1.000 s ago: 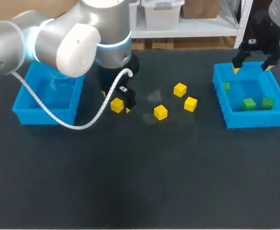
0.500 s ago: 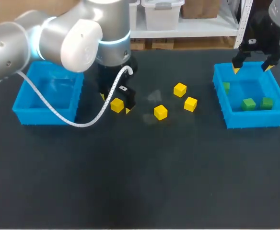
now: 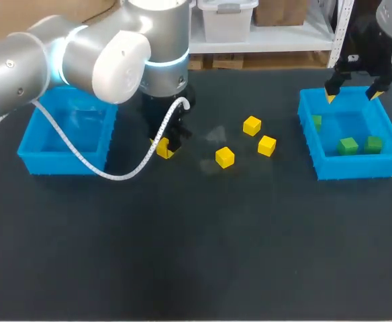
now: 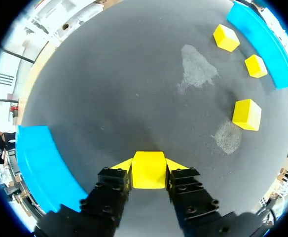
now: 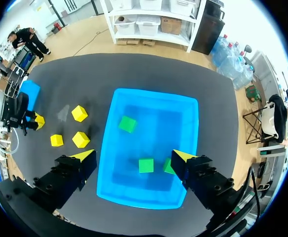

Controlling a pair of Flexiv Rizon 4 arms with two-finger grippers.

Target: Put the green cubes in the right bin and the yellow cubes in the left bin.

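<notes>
Dark bench [image 3: 196, 268], matted, with pale smudges [image 4: 197, 66] near its middle. Left bin [image 3: 31, 157]: blue, at the bench's left; its back edge is covered by the left arm [image 3: 82, 54] in the head view, and only a stretch of wall shows in the left wrist view. Right bin [image 3: 354, 168]: blue, at the bench's right. It holds a first green cube [image 5: 127, 123] set apart toward one wall, a second green cube [image 5: 145, 165], and just beside that a third green cube [image 5: 166, 165], partly hidden behind a finger in the right wrist view. Left pincer [image 4: 148, 167]: down at the bench between the bins, nearer the left bin, both yellow tips pressed against opposite sides of the gripped yellow cube [image 4: 148, 173]. From the head view much of that cube shows under the black fingers, and whether it touches the mat cannot be told. Back yellow cube [image 3: 252, 125], side yellow cube [image 3: 266, 145] and near yellow cube [image 3: 225, 157]: loose on the mat between the left pincer and the right bin, each apart from the others. Right pincer [image 5: 134, 157]: above the right bin's rear part, fingers spread wide; the right arm is cut off at the corner of the head view. White cable [image 3: 115, 176]: loops from the left arm down over the mat beside the left bin.
</notes>
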